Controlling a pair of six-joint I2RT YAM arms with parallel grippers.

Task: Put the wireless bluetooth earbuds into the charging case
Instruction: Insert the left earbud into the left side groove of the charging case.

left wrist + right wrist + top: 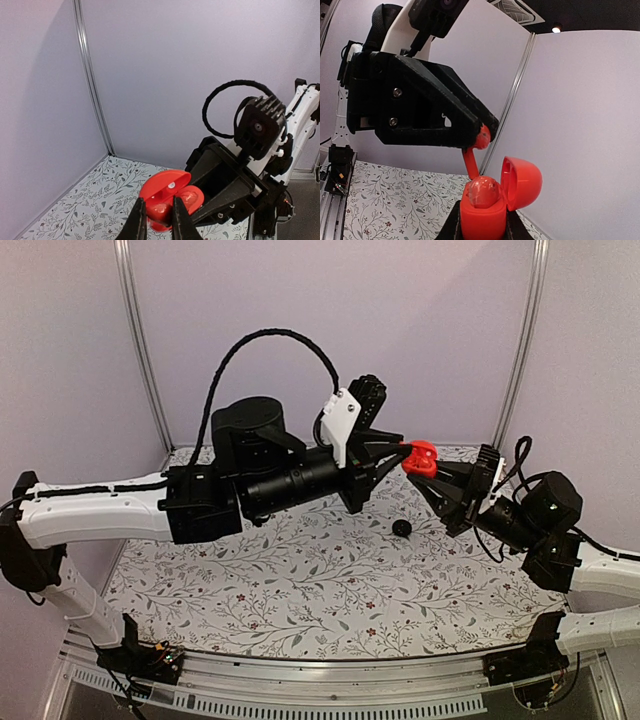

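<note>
My right gripper (428, 478) is shut on the red charging case (421, 458), held high above the table with its lid hinged open. In the right wrist view the case (482, 220) sits between my fingers, and one red earbud (482, 192) rests in its top. My left gripper (398, 452) is shut on the second red earbud (481, 137). Its stem points down and its tip touches the case top beside the seated bud. In the left wrist view this earbud (159, 212) is pinched between my fingers (137, 220), right in front of the open case (167, 182).
A small black round piece (401, 528) lies on the floral table (300, 580) below the two grippers. Grey walls with metal corner posts (140, 350) close in the back and sides. Both grippers meet in mid-air, a little right of the middle.
</note>
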